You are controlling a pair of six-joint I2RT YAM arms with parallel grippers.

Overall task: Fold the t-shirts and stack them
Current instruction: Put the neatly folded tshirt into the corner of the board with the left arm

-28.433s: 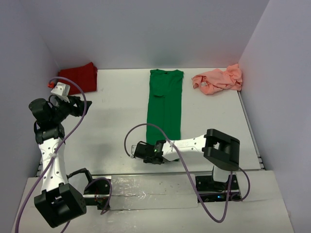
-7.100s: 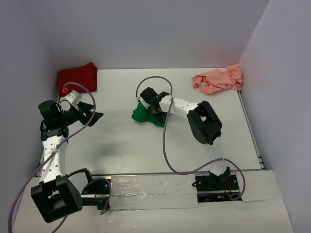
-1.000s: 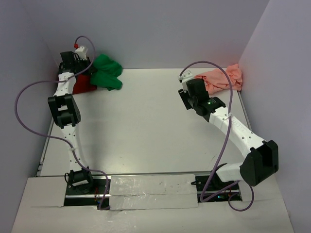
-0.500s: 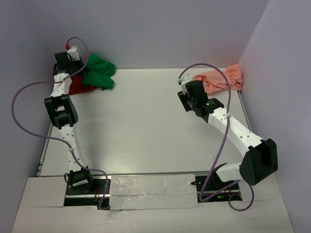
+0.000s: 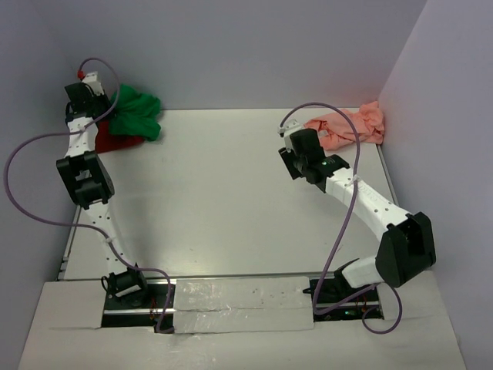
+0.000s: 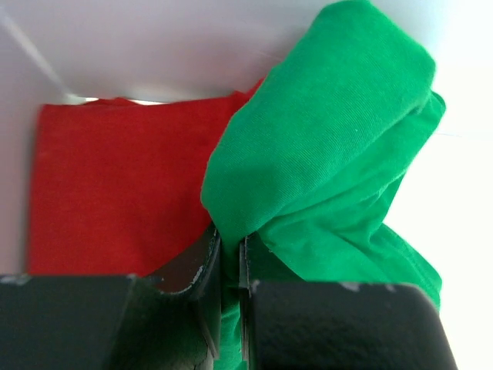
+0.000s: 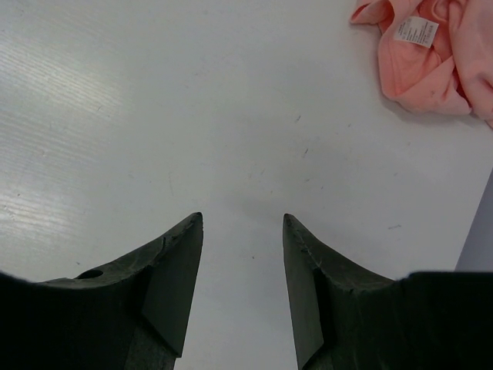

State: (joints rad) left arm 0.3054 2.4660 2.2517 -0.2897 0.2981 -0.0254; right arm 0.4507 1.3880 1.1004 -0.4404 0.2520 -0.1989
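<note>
The green t-shirt hangs bunched in the far left corner, with my left gripper shut on a fold of it. In the left wrist view the jaws pinch green cloth, and the flat folded dark red t-shirt lies underneath. From above, the green bundle partly covers the red t-shirt. The salmon pink t-shirt lies crumpled at the far right. My right gripper hovers open over bare table short of it, nothing between its fingers; the pink shirt shows at upper right.
Grey walls close in the table at the back, left and right. A white label shows on the pink shirt. Purple cables loop from both arms. The white table lies between the arms.
My left gripper has carried the green t-shirt leftward, further over the red t-shirt. My right gripper has drifted slightly left, still open.
</note>
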